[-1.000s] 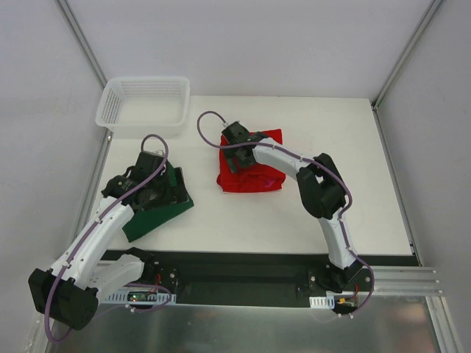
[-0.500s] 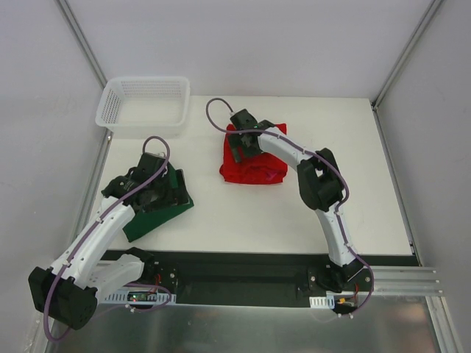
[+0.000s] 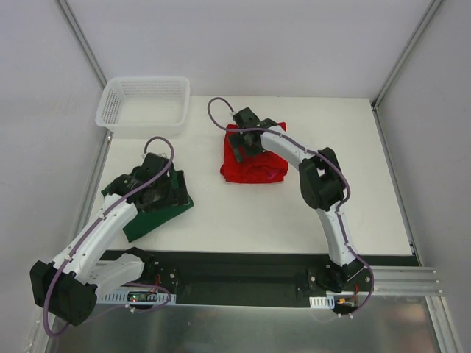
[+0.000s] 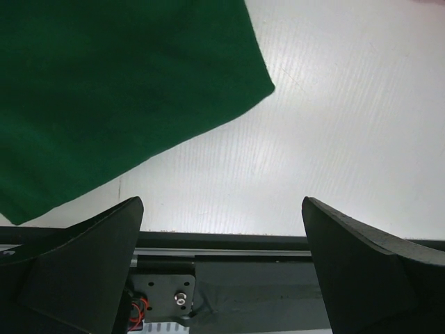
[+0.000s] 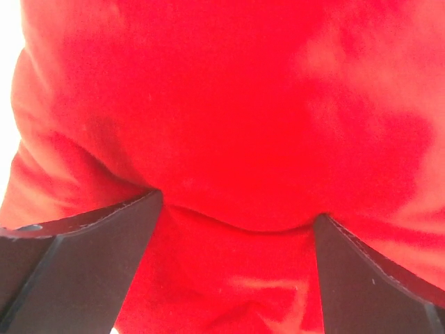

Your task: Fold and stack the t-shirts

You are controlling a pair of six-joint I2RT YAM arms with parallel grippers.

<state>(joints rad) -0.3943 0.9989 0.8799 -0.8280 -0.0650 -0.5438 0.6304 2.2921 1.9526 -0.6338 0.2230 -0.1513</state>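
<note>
The dark green t-shirt (image 3: pixel 151 219) lies folded at the near left of the table, partly under my left arm. In the left wrist view its edge (image 4: pixel 104 90) fills the upper left. My left gripper (image 3: pixel 158 193) hovers over it, open and empty (image 4: pixel 221 203), with bare table between the jaws. The red t-shirt (image 3: pixel 254 168) lies bunched in a rough rectangle at the centre back. My right gripper (image 3: pixel 243 143) is open at its far left part, and red cloth (image 5: pixel 229 104) bulges between the jaws (image 5: pixel 238 207). The fingertips press into the fabric.
A white mesh basket (image 3: pixel 143 103) stands at the far left corner, beyond the green shirt. The black rail (image 3: pixel 257 265) runs along the near table edge and also shows in the left wrist view (image 4: pixel 229 278). White walls close in the table on three sides.
My right gripper moved toward the far edge of the red shirt, and the shirt slid toward the back with it. My left gripper stayed nearly still over the green shirt.
</note>
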